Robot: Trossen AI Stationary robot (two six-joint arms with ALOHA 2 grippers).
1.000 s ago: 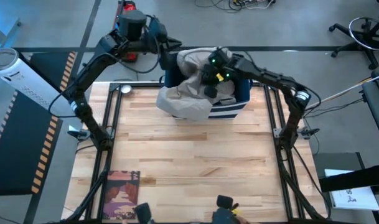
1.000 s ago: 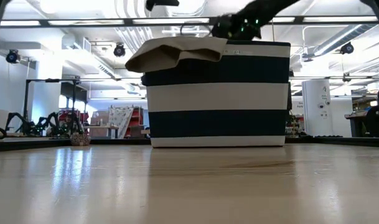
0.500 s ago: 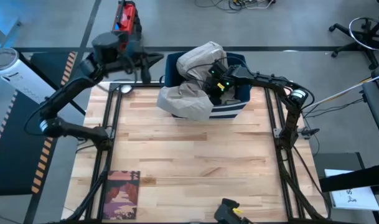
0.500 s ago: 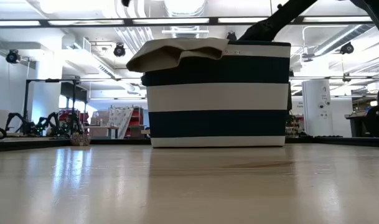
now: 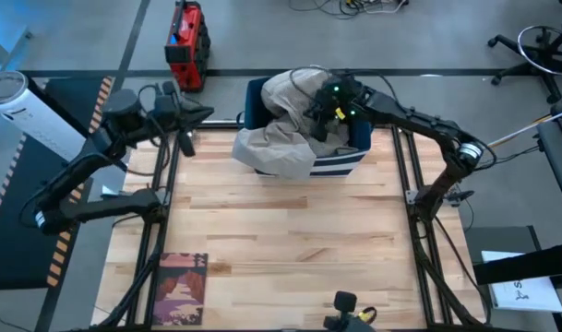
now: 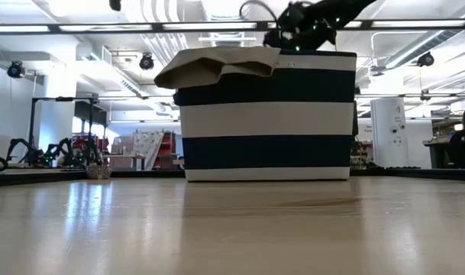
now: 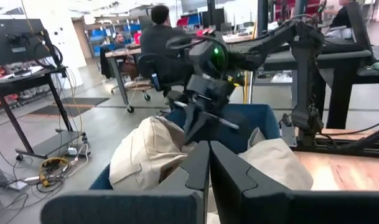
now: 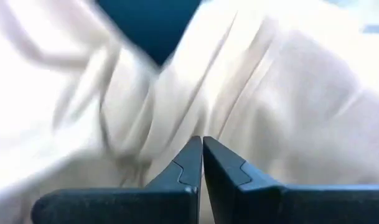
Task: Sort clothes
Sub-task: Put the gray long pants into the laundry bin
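Note:
A navy-and-white striped basket [image 5: 340,159] stands at the table's far edge. A large khaki-beige garment [image 5: 273,152] is heaped in it and hangs over its near-left rim [image 6: 217,65]. The other clothes are hidden. My right gripper [image 5: 319,124] is shut and hovers over the basket, just above the garment's folds [image 8: 270,93]. It also shows in the left wrist view [image 7: 198,127]. My left gripper [image 5: 205,113] is shut and empty. It is in the air over the table's far left corner and points at the basket [image 7: 257,118]. My right gripper's shut fingers [image 8: 192,158] stand right at the khaki-beige garment in the basket. No cloth shows between their tips. Whether they touch the garment I cannot tell.
A flat book with a dark pinkish cover [image 5: 179,286] lies at the table's near left corner. Bare wood [image 5: 290,240] spreads from the basket to the near edge. A red device [image 5: 184,46] stands on the floor behind. A person [image 7: 155,37] sits far beyond the table.
My left gripper has drawn back from above the basket toward the table's left edge, staying shut. My right gripper has dipped down into the basket behind its rim and then risen above it again. The khaki-beige garment has kept hanging over the rim.

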